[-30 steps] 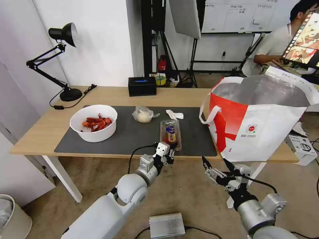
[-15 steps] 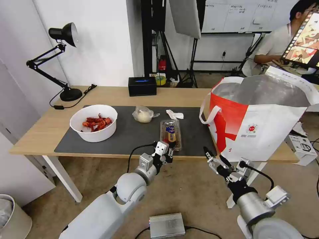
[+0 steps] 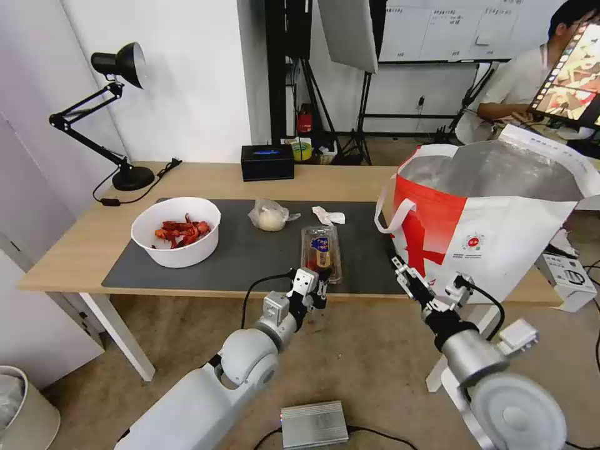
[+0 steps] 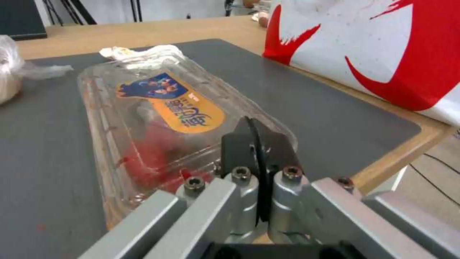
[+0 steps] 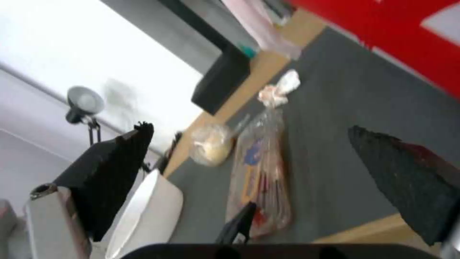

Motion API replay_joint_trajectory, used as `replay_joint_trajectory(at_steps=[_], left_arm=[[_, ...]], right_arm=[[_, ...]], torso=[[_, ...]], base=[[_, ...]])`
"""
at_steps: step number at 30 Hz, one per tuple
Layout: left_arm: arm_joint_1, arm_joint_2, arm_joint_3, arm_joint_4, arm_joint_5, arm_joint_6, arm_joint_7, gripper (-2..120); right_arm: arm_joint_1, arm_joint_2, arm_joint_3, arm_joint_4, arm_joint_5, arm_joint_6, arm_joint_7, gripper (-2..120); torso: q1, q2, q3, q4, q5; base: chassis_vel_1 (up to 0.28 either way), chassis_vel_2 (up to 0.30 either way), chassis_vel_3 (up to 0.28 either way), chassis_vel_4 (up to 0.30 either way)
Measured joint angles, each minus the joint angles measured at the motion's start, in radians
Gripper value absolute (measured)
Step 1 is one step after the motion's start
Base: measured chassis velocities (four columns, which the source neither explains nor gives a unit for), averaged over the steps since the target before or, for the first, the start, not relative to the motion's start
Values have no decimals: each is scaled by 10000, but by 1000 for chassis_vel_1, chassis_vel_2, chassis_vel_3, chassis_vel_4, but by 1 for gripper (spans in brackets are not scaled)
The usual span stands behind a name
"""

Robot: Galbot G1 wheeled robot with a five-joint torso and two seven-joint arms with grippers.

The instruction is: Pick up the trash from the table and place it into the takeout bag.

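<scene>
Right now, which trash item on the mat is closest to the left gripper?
The clear plastic clamshell box with red scraps; the left gripper sits at its near end. The white bowl, bagged lump and tissue lie farther away.

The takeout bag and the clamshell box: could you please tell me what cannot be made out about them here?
- Takeout bag: its floor is hidden in the head view by its own front wall, so any contents are unknown.
- Clamshell box: the near edge is covered in the left wrist view by the left end effector, so contact is unclear.
- Clamshell box label: blurred in the right wrist view.
</scene>
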Motion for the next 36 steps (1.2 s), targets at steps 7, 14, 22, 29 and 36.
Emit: replay_joint_trajectory(at_steps=[7,14,22,29,36], left_arm=[[-71,-24,9,43,-104,-12,-11,0],[-3,-60,129,77,-85,-69,-66,0],[68,-141,98,124,-41,-170,-77,0],[63,-213,116,205,-20,-190,-77,0],[19,-247,143,331,-14,-255,-72,0]], right_arm=[[751,-395,64,-499,1031,-1226,363,100],[1691,-984,136,-1093,1991,-2004,522,100],[2373,-1325,165,-1586,2613,-2502,1002,100],[3021,-1438,82,-2033,3125,-2950,1806,100],[3686,-1506,-204,-2552,3301,-3132,2143,100]], torso=[[0,0,0,0,1],[0,2,-1,0,0],[0,1,-1,0,1],[-1,1,-1,0,0],[-1,1,-1,0,0]], base=[[0,0,0,0],[0,0,0,0],[0,0,0,0],[0,0,0,0],[0,0,0,0]])
